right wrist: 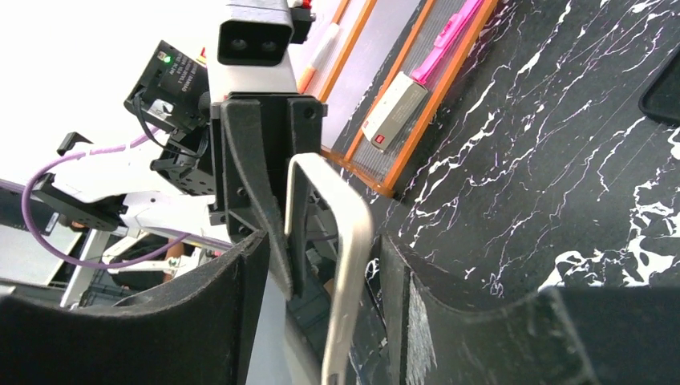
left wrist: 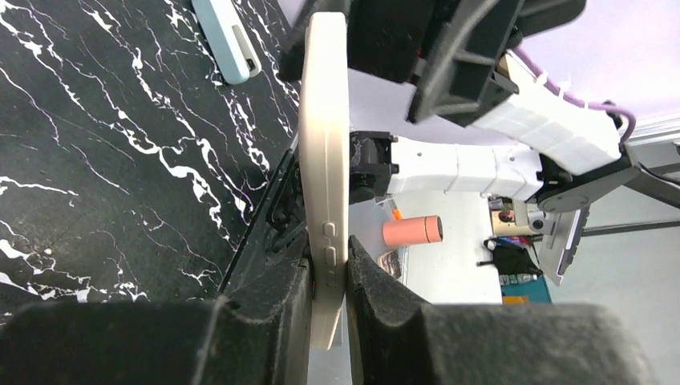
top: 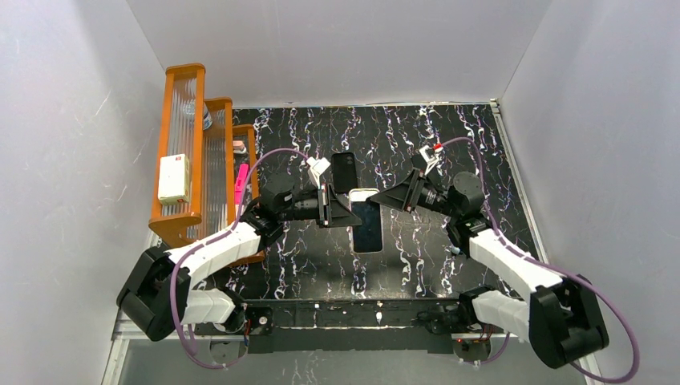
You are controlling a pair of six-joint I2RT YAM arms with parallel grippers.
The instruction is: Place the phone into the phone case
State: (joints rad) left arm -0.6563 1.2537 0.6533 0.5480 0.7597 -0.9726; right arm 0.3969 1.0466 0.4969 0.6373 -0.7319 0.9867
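Note:
The phone case (top: 355, 196), a pale pinkish-beige shell, is held over the middle of the table with the phone's glossy black screen (top: 370, 226) showing inside its rim. My left gripper (top: 351, 215) is shut on the case's left edge. In the left wrist view its jaws (left wrist: 329, 261) clamp the case's side (left wrist: 325, 136) by the buttons. My right gripper (top: 385, 201) is at the case's upper right corner. In the right wrist view its jaws (right wrist: 325, 265) stand wide open around the case's rim (right wrist: 349, 241), which is close to the right finger (right wrist: 417, 305).
A separate black phone-sized piece (top: 346, 171) lies on the table just behind the case. An orange rack (top: 183, 220) stands at the left with a white box (top: 173, 178) and a pink marker (top: 240, 184). White walls close in on both sides and the back.

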